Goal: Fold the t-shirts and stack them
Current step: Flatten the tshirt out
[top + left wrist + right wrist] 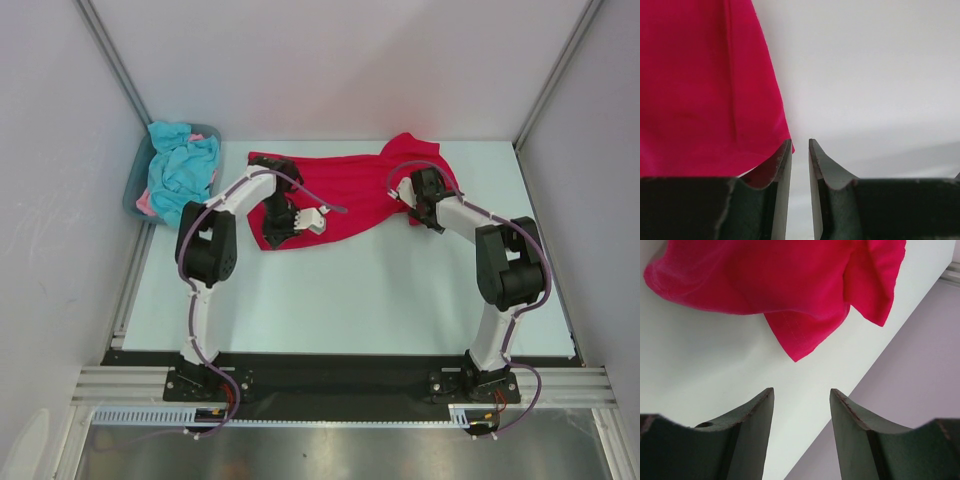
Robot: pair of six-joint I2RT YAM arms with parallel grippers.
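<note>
A crimson red t-shirt [340, 190] lies spread across the back middle of the table. In the left wrist view the red t-shirt [705, 85] fills the left side. My left gripper [800, 142] hovers at the shirt's near-left hem, its jaws a narrow slit apart with bare table showing between them. Its left fingertip sits at the hem's corner. My right gripper [801, 390] stands open over bare table beside the shirt's right part. A pointed fold of the red t-shirt [800, 335] lies just ahead of it. Turquoise-blue [185, 165] and pink [146, 205] t-shirts lie bunched in the tub.
The grey-blue plastic tub [131, 188] stands at the table's back-left corner. White walls with metal posts close in the table on three sides, and the right wall [910, 405] is close to my right gripper. Bare table [350, 290] stretches in front of the shirt.
</note>
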